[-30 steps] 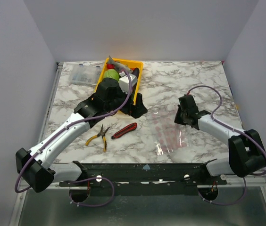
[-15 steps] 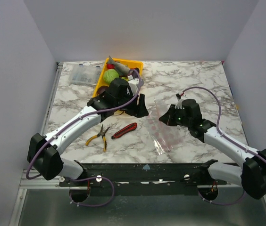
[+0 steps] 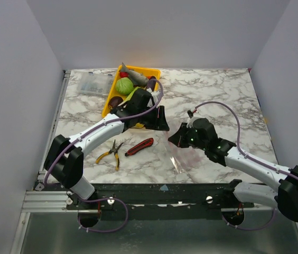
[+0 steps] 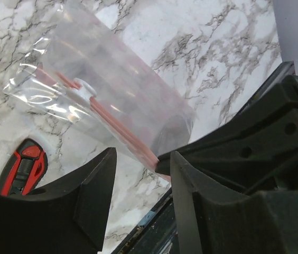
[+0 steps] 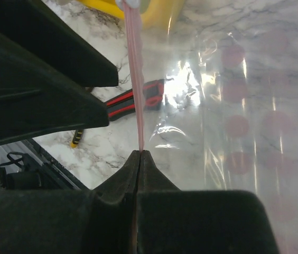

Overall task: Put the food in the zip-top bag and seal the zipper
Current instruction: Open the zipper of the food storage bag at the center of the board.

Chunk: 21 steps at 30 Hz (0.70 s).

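Note:
The zip-top bag [image 3: 185,154] hangs partly lifted off the marble at centre. My right gripper [image 5: 140,153] is shut on the pink zipper [image 5: 135,79] at its end, also visible from above as the right gripper [image 3: 177,138]. My left gripper [image 4: 141,154] stands open just short of the zipper [image 4: 112,123], with the strip's end just in front of the gap between its fingers; from above the left gripper [image 3: 162,119] is close beside the right one. A white slider [image 4: 85,88] sits on the strip. The food lies in the yellow tray [image 3: 149,71]: green cabbage [image 3: 123,85], grey fish [image 3: 133,77].
Yellow-handled pliers [image 3: 110,153] and a red-black utility knife [image 3: 139,146] lie on the table left of the bag. A clear hard box [image 3: 93,83] sits at the back left beside the tray. The table's front rail runs just below the bag.
My left arm has come down toward the bag and its jaws have narrowed. My right gripper has carried the bag's zipper edge left and upward, toward the left gripper.

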{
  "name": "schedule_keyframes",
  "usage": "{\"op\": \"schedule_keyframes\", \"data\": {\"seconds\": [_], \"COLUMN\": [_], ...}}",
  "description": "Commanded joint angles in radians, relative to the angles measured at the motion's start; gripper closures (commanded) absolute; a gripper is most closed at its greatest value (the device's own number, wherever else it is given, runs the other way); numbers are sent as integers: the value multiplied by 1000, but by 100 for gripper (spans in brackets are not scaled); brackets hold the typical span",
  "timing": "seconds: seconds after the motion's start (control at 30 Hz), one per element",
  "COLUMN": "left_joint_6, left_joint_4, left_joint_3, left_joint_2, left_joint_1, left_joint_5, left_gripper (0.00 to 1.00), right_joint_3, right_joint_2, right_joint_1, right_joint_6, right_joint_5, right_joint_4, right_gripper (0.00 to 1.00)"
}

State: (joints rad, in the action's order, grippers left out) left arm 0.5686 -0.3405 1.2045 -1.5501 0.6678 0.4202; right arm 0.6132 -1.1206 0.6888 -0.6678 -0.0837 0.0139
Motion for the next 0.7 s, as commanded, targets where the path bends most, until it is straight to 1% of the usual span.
{"op": "schedule_keyframes", "data": {"seconds": [0.0,0.13,0.2,0.27,0.33,0.43,0.47,0.53,0.67], "left_joint_6": [34,15,6,-2,-4,-7,-8,-16,-24], "left_joint_4": [-41,-45,-32,-23,-15,-9,-10,-13,-3], "left_joint_3": [61,53,40,37,31,39,46,54,52], "left_joint_2": [-27,-55,-64,-74,-82,-90,-94,-97,-96], "left_joint_1": [-3,-4,-5,-4,-4,-3,-5,-4,-4], "left_joint_5": [-40,-37,-22,-1,13,39,45,60,99], "left_gripper": [54,55,57,65,69,69,71,81,96], "right_joint_3": [8,14,22,33,47,69,82,107,177], "right_joint_2": [17,31,33,27,12,-9,-19,-36,-78], "right_joint_1": [40,65,77,93,113,155,170,201,224], "right_joint_6": [-52,-60,-61,-64,-66,-70,-70,-72,-88], "right_joint_5": [120,167,172,184,194,225,241,274,305], "right_joint_4": [25,11,8,2,-6,-11,-44,-72,-183], "right_gripper": [99,99,99,99,99,99,99,99,99]}}
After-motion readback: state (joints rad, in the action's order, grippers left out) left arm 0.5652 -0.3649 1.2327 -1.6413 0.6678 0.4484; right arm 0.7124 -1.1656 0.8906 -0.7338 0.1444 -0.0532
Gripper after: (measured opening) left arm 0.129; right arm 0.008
